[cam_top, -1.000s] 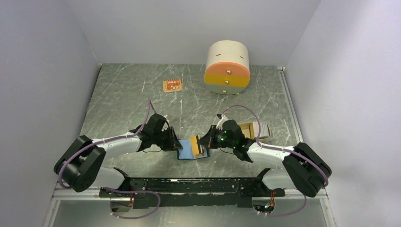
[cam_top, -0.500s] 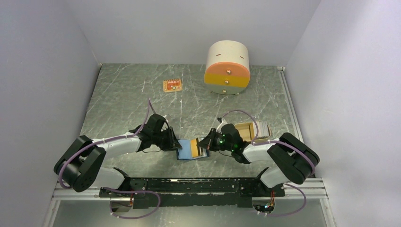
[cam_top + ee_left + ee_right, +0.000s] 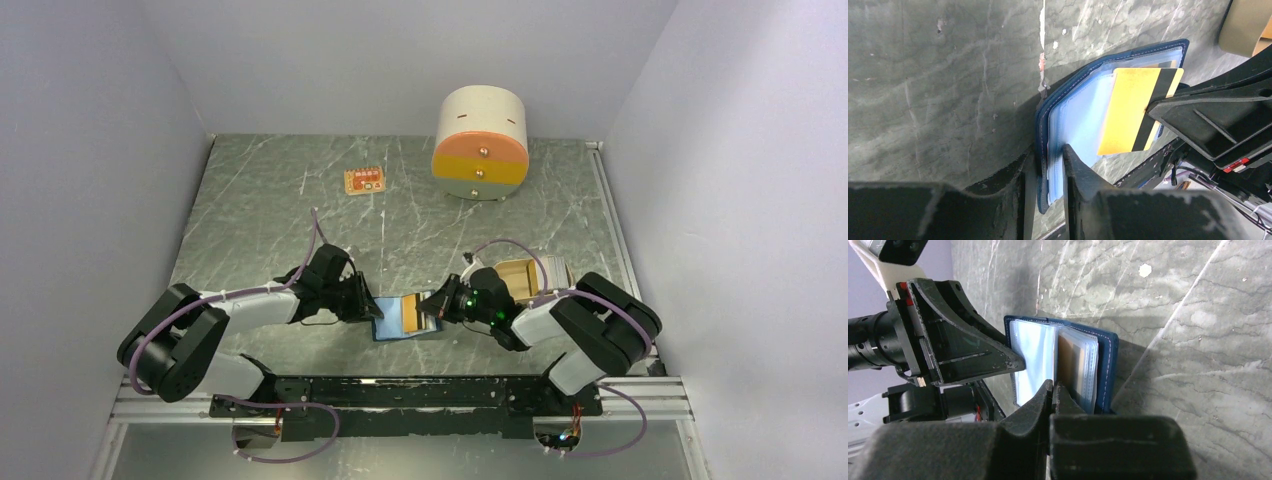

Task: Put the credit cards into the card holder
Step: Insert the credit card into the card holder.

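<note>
Left gripper (image 3: 1044,151): arm low, reaching right, pinching card holder (image 3: 1078,117) by its left edge. Right gripper (image 3: 1053,388): arm low, reaching left, pressed together on thin yellow, black-striped credit card (image 3: 1128,112) over holder's glossy blue sleeves. Navy stitched cover, near-centre of marbled table (image 3: 270,200).

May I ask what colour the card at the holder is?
The card is yellow with a black stripe, clearest in left wrist view.

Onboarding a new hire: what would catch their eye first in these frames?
The open blue card holder sits at near centre, pinched at its left edge by the left gripper, while the right gripper holds a yellow credit card over its clear sleeves. After that, the cream-and-orange round drawer unit at the back right.
</note>
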Controlling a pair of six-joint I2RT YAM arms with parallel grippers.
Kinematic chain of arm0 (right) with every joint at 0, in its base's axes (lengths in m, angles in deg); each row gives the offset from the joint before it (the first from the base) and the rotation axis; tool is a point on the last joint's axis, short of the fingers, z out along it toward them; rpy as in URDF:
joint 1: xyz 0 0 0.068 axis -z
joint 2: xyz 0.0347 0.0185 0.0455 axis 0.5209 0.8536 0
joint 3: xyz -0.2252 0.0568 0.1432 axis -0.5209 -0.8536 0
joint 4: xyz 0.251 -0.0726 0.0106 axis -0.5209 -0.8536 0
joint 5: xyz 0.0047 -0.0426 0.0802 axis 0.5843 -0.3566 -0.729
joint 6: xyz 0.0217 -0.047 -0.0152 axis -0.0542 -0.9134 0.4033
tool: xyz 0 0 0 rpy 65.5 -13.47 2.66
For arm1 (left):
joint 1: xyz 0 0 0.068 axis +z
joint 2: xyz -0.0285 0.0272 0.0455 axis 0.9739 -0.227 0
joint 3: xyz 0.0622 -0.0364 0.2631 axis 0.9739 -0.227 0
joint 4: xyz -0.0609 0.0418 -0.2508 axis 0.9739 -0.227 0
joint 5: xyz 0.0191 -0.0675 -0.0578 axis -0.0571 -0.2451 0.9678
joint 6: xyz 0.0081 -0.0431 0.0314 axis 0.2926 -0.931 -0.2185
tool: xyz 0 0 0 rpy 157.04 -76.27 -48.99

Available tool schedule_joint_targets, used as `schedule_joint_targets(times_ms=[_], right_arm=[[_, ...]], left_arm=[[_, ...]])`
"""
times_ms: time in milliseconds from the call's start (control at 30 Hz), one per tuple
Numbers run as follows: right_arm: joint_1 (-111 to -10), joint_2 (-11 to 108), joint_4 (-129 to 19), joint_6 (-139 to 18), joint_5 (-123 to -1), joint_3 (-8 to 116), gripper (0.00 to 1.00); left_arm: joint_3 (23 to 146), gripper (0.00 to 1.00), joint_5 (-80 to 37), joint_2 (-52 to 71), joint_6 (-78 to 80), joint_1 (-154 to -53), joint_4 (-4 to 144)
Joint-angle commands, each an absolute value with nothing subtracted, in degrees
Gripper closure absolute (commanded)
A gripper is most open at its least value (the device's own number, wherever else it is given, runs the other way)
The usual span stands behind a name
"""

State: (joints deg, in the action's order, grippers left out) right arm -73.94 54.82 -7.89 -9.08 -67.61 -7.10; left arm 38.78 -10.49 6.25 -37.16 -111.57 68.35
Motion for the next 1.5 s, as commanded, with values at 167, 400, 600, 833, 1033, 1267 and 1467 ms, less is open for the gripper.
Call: schedule_joint_targets(times_ms=[167,400,600,833,1033,1267,1467], right_arm=[[-74.87,58.76,3.04,-6.33,-68.68,-9.87,1.0],[-75.37,57.84,3.31,-7.89,-68.04,-10.13,1.0],[-75.54,60.5,7.6,-6.85,-69.32,-10.17,1.0],[-75.53,64.19,10.48,-4.85,-70.05,-9.19,0.98],[-75.53,65.24,9.55,-2.37,-68.87,-9.44,0.99],[-75.63,67.1,11.8,-1.63,-68.78,-10.35,0.98],[-76.24,68.0,13.76,0.08,-68.53,-11.71,0.97]], left_arm=[[37.94,0.72,-9.63,5.73,-37.35,-111.31,70.66],[37.89,0.68,-9.04,6.53,-37.65,-111.3,70.79],[38.31,0.66,-8.52,8.11,-37.88,-111.33,70.76],[38.22,0.66,-7.95,7.46,-37.83,-111.29,71.31],[38.24,0.68,-8.39,7.64,-37.85,-111.3,71.17],[36.83,0.73,-9.53,8.06,-37.83,-111.27,71.23],[35.89,0.8,-9.14,7.92,-38.27,-111.27,73.05]])
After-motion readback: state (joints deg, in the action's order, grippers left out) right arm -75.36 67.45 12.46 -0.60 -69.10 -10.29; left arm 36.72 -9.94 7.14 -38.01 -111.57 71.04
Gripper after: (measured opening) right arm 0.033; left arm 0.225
